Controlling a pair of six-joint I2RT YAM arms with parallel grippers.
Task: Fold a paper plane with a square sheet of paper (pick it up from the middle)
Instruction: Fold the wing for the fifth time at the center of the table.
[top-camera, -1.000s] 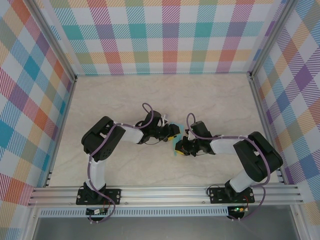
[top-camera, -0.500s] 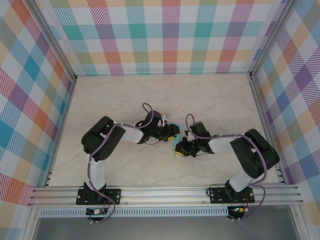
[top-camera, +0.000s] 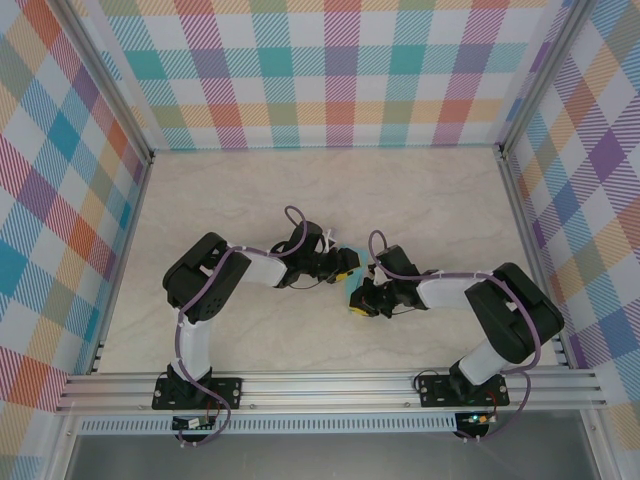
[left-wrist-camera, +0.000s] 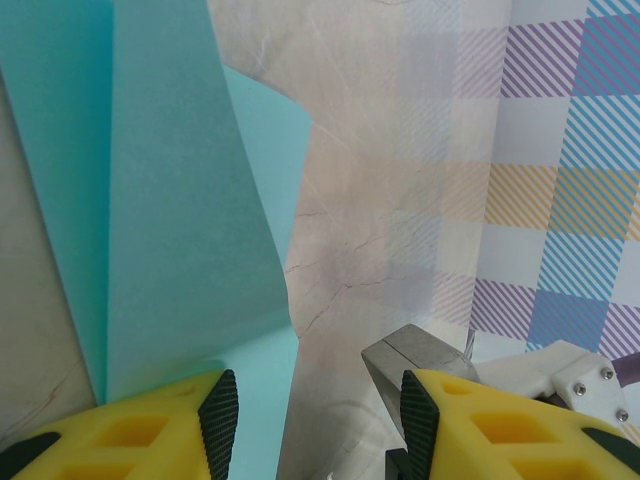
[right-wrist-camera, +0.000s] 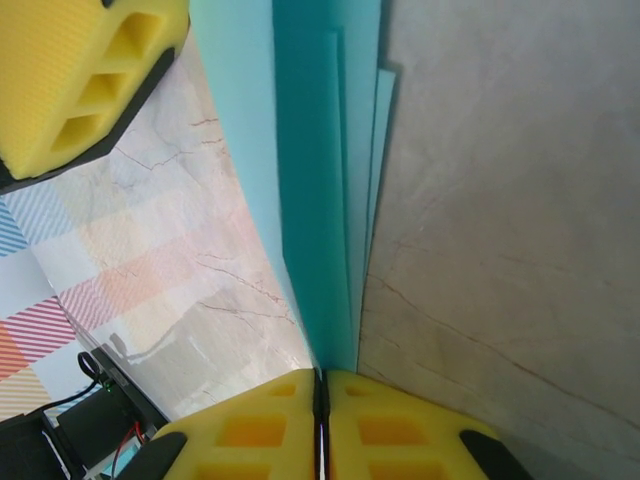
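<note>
Plaid walls (top-camera: 330, 80) in pastel checks close in the tabletop (top-camera: 430, 200) on three sides. The tabletop is pale with a marbled pattern. A metal rail (top-camera: 330, 385) runs along the near edge and carries both bases. The left arm (top-camera: 205, 285) and the right arm (top-camera: 510, 315) bend inward from it. Their wrists meet near the middle of the tabletop, a little toward the near side.

Between the two wrists is the paper (top-camera: 351, 285), light turquoise. From above it shows as a small patch, mostly covered by the tools. In the wrist views it is folded into several long overlapping layers (left-wrist-camera: 180, 200), their straight edges fanning slightly apart.

The right tool (top-camera: 360, 302) is clamped on the paper. In the right wrist view its yellow fingers (right-wrist-camera: 250, 425) press flat together, and the narrow end of the folded layers (right-wrist-camera: 320, 180) is caught in the seam between them. The rest of the paper runs away from the grip over the tabletop.

The left tool (top-camera: 343, 266) stands about half apart and grips nothing that can be seen. In the left wrist view one of its yellow fingers (left-wrist-camera: 140, 435) sits over the near end of the paper and the other over bare tabletop just beside it. The paper's edge lies in the gap between them. Whether that first finger touches the paper cannot be told.
</note>
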